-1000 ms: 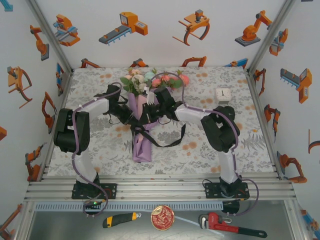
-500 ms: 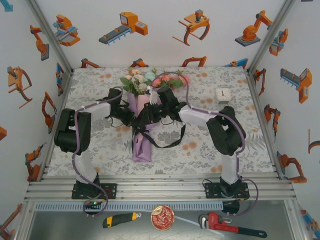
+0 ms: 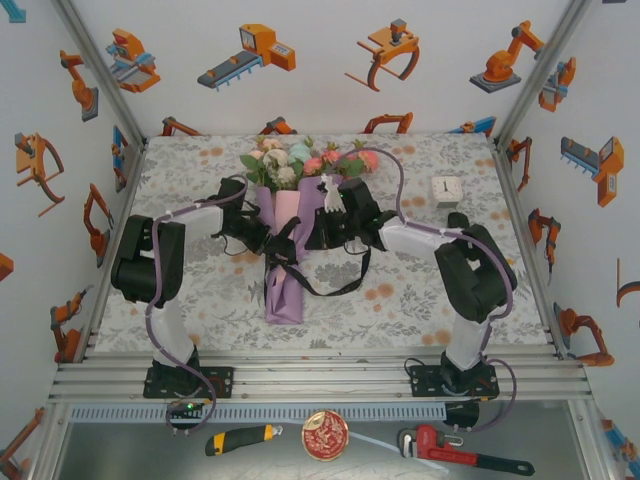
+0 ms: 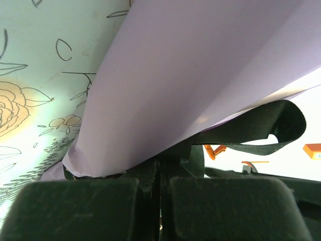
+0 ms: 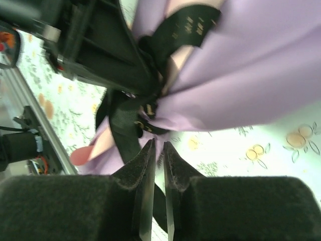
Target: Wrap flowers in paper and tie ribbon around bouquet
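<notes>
The bouquet lies mid-table: the flowers point(image 3: 300, 160) point to the back and the lilac paper point(image 3: 284, 285) narrows toward me. The black ribbon point(image 3: 335, 285) crosses the cone's waist and trails in a loop to the right. My left gripper point(image 3: 270, 240) presses against the cone's left side. In the left wrist view it point(image 4: 161, 163) is shut under the paper point(image 4: 190, 75), with the ribbon point(image 4: 261, 125) running out from its tips. My right gripper point(image 3: 312, 238) sits just right of the waist. Its jaws point(image 5: 159, 143) stand a narrow gap apart, holding nothing, just short of the ribbon point(image 5: 188, 30) and paper point(image 5: 251, 75).
A small white cube point(image 3: 446, 189) stands at the back right of the flowered tablecloth point(image 3: 200, 290). On the front ledge lie a utility knife point(image 3: 240, 438), a round red tin point(image 3: 325, 434) and a red pipe wrench point(image 3: 460, 450). Walls close the table on three sides.
My right gripper has let go at the cone's waist and drawn back to the right, its elbow swinging right too. The left gripper has stayed shut against the cone.
</notes>
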`<act>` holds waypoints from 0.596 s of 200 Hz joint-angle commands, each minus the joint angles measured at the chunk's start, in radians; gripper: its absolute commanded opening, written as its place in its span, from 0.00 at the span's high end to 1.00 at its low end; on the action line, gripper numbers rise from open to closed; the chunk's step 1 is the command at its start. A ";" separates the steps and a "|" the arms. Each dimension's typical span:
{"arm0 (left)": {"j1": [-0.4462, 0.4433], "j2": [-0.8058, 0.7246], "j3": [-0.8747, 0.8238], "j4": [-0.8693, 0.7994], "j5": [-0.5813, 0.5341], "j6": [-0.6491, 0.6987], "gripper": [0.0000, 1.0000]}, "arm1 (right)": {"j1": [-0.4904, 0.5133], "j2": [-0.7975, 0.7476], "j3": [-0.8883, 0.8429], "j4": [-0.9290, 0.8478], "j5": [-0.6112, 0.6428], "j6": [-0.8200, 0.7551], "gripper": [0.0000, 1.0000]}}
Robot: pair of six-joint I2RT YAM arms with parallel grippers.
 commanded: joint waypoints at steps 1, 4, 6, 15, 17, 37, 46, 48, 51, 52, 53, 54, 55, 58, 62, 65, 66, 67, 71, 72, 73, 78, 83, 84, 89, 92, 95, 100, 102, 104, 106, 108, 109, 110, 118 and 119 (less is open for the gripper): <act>-0.003 0.016 0.021 -0.033 0.014 0.009 1.00 | 0.019 -0.001 -0.003 0.014 0.036 -0.057 0.84; -0.004 0.015 0.022 -0.036 0.013 0.010 1.00 | 0.023 0.005 0.000 0.017 0.032 -0.061 0.84; -0.004 0.016 0.024 -0.039 0.012 0.011 1.00 | 0.025 0.008 0.001 0.020 0.028 -0.064 0.84; -0.003 0.016 0.027 -0.044 0.012 0.014 1.00 | 0.036 0.026 0.010 0.040 0.010 -0.062 0.84; -0.003 0.016 0.028 -0.044 0.012 0.015 1.00 | 0.037 0.030 0.012 0.045 0.008 -0.059 0.84; -0.004 0.017 0.031 -0.051 0.009 0.019 1.00 | 0.049 0.058 0.017 0.098 -0.009 -0.032 0.81; -0.003 0.017 0.029 -0.052 0.009 0.019 1.00 | 0.053 0.066 0.017 0.115 -0.011 -0.031 0.81; -0.004 0.015 0.028 -0.052 0.008 0.018 1.00 | 0.054 0.068 0.019 0.117 -0.012 -0.032 0.80; -0.003 0.016 0.029 -0.052 0.007 0.018 1.00 | 0.054 0.070 0.019 0.120 -0.013 -0.033 0.80; -0.003 0.015 0.029 -0.052 0.007 0.018 1.00 | 0.055 0.071 0.019 0.121 -0.014 -0.032 0.80; -0.004 0.015 0.029 -0.052 0.007 0.018 1.00 | 0.055 0.072 0.019 0.122 -0.014 -0.032 0.80; -0.004 0.015 0.029 -0.052 0.007 0.018 1.00 | 0.055 0.072 0.021 0.122 -0.014 -0.033 0.80; -0.004 0.015 0.029 -0.052 0.006 0.018 1.00 | 0.055 0.073 0.021 0.124 -0.015 -0.032 0.80; -0.004 0.015 0.030 -0.052 0.006 0.017 1.00 | 0.055 0.076 0.022 0.126 -0.017 -0.033 0.79; -0.003 0.015 0.028 -0.052 0.006 0.016 1.00 | 0.055 0.080 0.025 0.130 -0.020 -0.033 0.79; -0.003 0.015 0.028 -0.051 0.005 0.017 1.00 | 0.055 0.081 0.026 0.133 -0.022 -0.032 0.78; -0.003 0.016 0.028 -0.052 0.006 0.017 1.00 | 0.055 0.082 0.027 0.134 -0.023 -0.032 0.78; -0.004 0.016 0.028 -0.052 0.005 0.017 1.00 | 0.056 0.083 0.028 0.135 -0.024 -0.033 0.78; -0.003 0.015 0.029 -0.052 0.006 0.017 1.00 | 0.056 0.085 0.030 0.139 -0.028 -0.033 0.77; -0.003 0.015 0.029 -0.052 0.006 0.017 1.00 | 0.055 0.086 0.031 0.140 -0.028 -0.032 0.76; -0.004 0.015 0.030 -0.052 0.006 0.017 1.00 | 0.056 0.086 0.031 0.141 -0.029 -0.032 0.76; -0.003 0.015 0.030 -0.052 0.007 0.017 1.00 | 0.055 0.089 0.034 0.145 -0.033 -0.032 0.74; -0.003 0.017 0.032 -0.052 0.007 0.018 1.00 | 0.056 0.091 0.036 0.151 -0.038 -0.031 0.72; -0.004 0.017 0.032 -0.052 0.006 0.019 1.00 | 0.056 0.091 0.036 0.152 -0.038 -0.031 0.71; -0.003 0.019 0.033 -0.052 0.009 0.017 1.00 | 0.057 0.092 0.039 0.158 -0.041 -0.029 0.69; -0.004 0.020 0.034 -0.051 0.010 0.017 1.00 | 0.057 0.092 0.040 0.161 -0.041 -0.028 0.68; -0.004 0.020 0.033 -0.052 0.010 0.016 1.00 | 0.057 0.093 0.041 0.163 -0.041 -0.027 0.67; -0.003 0.022 0.034 -0.052 0.010 0.017 1.00 | 0.056 0.095 0.042 0.170 -0.039 -0.026 0.65; -0.003 0.022 0.034 -0.052 0.009 0.017 1.00 | 0.057 0.096 0.041 0.172 -0.038 -0.025 0.65; -0.003 0.022 0.034 -0.052 0.009 0.017 1.00 | 0.058 0.096 0.041 0.175 -0.038 -0.024 0.64; -0.003 0.022 0.035 -0.052 0.010 0.016 1.00 | 0.058 0.097 0.043 0.178 -0.038 -0.025 0.64; -0.004 0.022 0.036 -0.052 0.010 0.017 1.00 | 0.058 0.097 0.043 0.180 -0.039 -0.024 0.63; -0.004 0.022 0.035 -0.052 0.010 0.016 1.00 | 0.058 0.098 0.043 0.182 -0.039 -0.023 0.63; -0.004 0.023 0.036 -0.052 0.009 0.017 1.00 | 0.058 0.099 0.043 0.184 -0.040 -0.023 0.63; -0.004 0.022 0.037 -0.052 0.010 0.016 1.00 | 0.058 0.106 0.046 0.195 -0.041 -0.022 0.62; -0.004 0.023 0.038 -0.052 0.010 0.016 1.00 | 0.058 0.106 0.047 0.197 -0.042 -0.020 0.61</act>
